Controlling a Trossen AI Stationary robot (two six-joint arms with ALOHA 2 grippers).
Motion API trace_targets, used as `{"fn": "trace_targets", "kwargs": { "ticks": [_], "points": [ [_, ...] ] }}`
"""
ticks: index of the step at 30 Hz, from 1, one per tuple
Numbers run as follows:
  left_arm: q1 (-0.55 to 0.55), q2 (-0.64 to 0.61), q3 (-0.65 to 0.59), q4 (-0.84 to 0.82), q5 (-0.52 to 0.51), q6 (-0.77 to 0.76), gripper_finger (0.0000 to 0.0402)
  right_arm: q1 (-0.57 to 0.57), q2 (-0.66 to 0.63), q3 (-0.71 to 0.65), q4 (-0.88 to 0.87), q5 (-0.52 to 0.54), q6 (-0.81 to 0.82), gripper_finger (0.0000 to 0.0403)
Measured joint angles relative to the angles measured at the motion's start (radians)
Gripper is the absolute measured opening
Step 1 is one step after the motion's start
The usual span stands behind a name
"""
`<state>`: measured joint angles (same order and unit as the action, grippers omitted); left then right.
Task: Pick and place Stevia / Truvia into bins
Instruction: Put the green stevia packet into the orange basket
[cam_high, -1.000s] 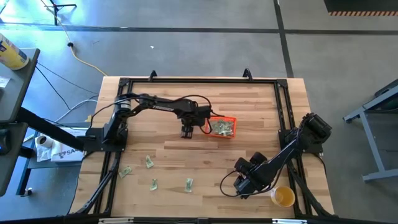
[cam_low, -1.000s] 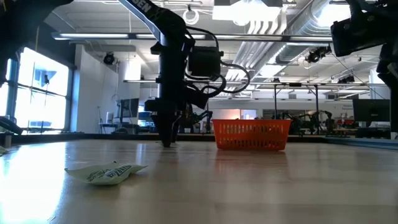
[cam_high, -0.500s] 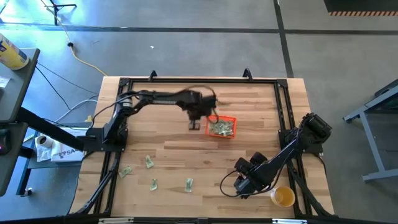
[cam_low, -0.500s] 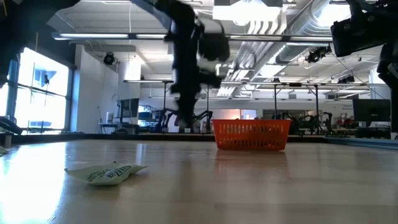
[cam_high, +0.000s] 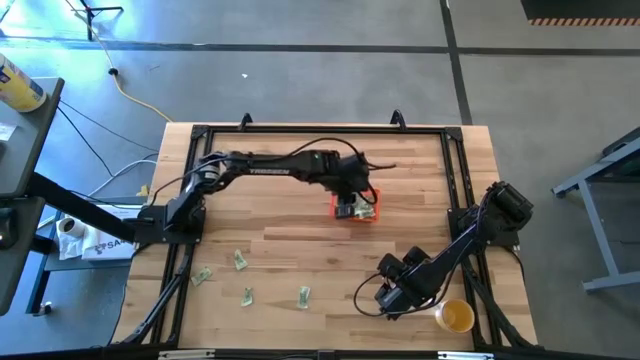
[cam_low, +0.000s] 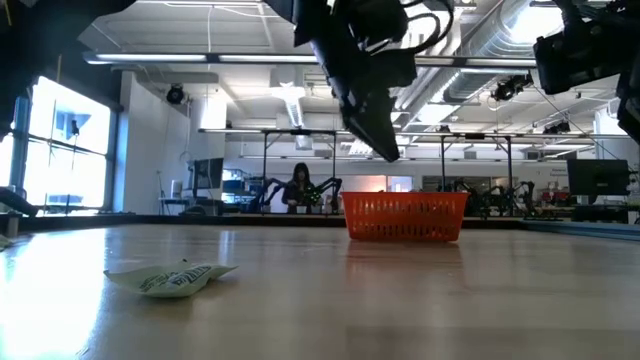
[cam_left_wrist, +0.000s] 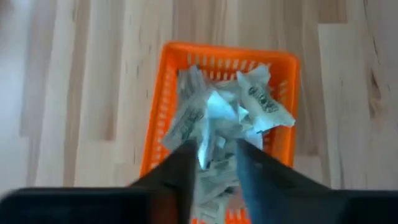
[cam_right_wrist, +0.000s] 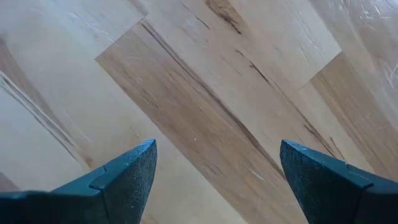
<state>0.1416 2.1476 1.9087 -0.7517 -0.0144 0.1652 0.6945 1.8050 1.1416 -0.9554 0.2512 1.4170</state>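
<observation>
Loose sachets (cam_high: 245, 282) are seen at seven o'clock on the worktop (cam_high: 300, 240). At centre, the left claw (cam_high: 350, 207) hangs over the orange bin (cam_high: 371, 214), narrowly parted around a sachet (release judged under way; another pick follows). At four o'clock, the right claw (cam_high: 384, 297) is parked wide open.

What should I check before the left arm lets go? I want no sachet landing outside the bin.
1. Left claw above the bin: ok, both the high and the left wrist view put it over the basket.
2. Sachet between its fingers: cannot tell; the pile of sachets lies right behind the gap.
3. Bin flat on the table: ok.
4. Room left in the bin: cannot tell, the pile already looks near the rim.
5. Right claw away from the bin: ok, open over bare wood at the near right.
6. Loose sachets left to fetch: ok, four show at the near left.
</observation>
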Motion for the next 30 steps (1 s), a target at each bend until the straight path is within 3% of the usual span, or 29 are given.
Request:
{"fn": "trace_targets", "kwargs": {
  "ticks": [5, 9, 13, 18, 25, 30],
  "points": [
    [0.004, -0.022, 0.002, -0.173, 0.03, -0.054, 0.0239, 0.0, 0.0, 0.0, 0.0, 0.018, -0.003, 0.033],
    [-0.021, -0.07, -0.005, -0.41, 0.08, -0.188, 0.0277, 0.0, 0.0, 0.0, 0.0, 0.067, -0.043, 0.033],
    [-0.108, -0.1, -0.095, -0.471, 0.084, -0.464, 0.0277, -0.014, 0.0, 0.0, -0.006, 0.107, -0.107, 0.033],
    [-0.311, -0.116, -0.178, -0.438, 0.034, -0.856, 0.026, -0.082, 0.0, -0.041, -0.032, 0.067, -0.158, 0.033],
    [-0.516, -0.105, -0.198, -0.287, -0.008, -1.434, 0.0263, -0.128, -0.004, -0.127, 0.006, 0.08, -0.364, 0.033],
    [-0.618, -0.092, -0.195, -0.264, -0.067, -1.688, 0.0274, -0.096, -0.003, -0.132, 0.025, 0.125, -0.435, 0.033]
  ]
}}
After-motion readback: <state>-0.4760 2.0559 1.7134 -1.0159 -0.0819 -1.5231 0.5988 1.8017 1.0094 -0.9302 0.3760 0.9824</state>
